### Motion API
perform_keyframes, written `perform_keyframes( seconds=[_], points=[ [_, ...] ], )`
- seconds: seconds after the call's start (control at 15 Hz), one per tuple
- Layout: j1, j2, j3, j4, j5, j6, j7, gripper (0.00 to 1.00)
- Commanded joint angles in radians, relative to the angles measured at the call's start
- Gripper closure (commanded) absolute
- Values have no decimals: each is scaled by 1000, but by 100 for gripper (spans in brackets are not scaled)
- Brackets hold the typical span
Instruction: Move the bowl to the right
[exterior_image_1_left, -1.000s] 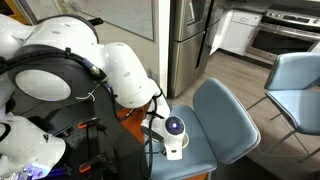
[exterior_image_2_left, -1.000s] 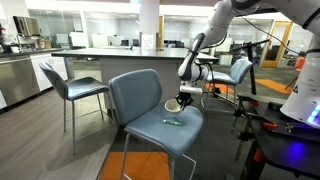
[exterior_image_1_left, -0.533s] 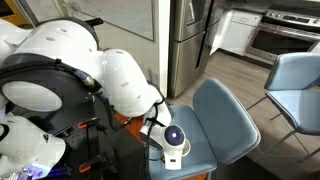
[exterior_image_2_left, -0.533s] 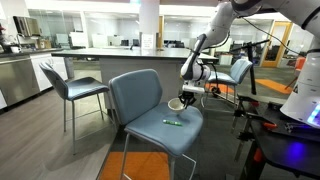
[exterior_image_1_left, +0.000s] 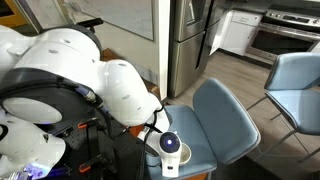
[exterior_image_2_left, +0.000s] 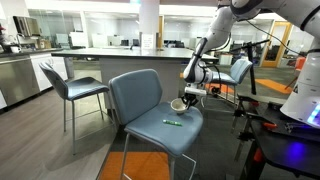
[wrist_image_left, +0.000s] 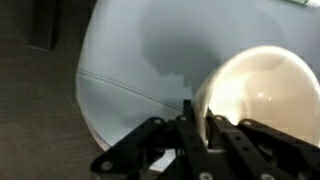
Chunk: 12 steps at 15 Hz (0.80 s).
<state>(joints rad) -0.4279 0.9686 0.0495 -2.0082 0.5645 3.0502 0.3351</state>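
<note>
The bowl (wrist_image_left: 262, 95) is small, round and cream white; it fills the right of the wrist view. My gripper (wrist_image_left: 198, 128) is shut on its near rim, one finger inside and one outside. In an exterior view the bowl (exterior_image_2_left: 178, 104) sits low over the grey-blue chair seat (exterior_image_2_left: 160, 130) near its right edge, with the gripper (exterior_image_2_left: 188, 96) just above it. I cannot tell whether the bowl touches the seat. In the other exterior view the arm hides part of the bowl; its rim shows beside the wrist (exterior_image_1_left: 170, 146) over the seat.
A thin green marker (exterior_image_2_left: 173, 122) lies on the seat in front of the bowl. The chair back (exterior_image_2_left: 135, 95) rises at the left. Other chairs (exterior_image_2_left: 72, 90) and a counter stand behind. The robot's base (exterior_image_1_left: 37, 163) crowds one side.
The gripper and the bowl have shifted a little to the right across the seat. In the view past the robot's base, the wrist has moved lower and nearer.
</note>
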Motion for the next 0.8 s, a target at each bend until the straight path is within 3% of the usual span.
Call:
perform_keyframes(
  seconds=[0.0, 0.27, 0.73],
  points=[
    [-47, 17, 53, -2, 4, 77, -35, 97],
    [-80, 40, 95, 2, -6, 106, -30, 97],
    [-105, 66, 107, 11, -19, 121, -27, 97]
  ],
)
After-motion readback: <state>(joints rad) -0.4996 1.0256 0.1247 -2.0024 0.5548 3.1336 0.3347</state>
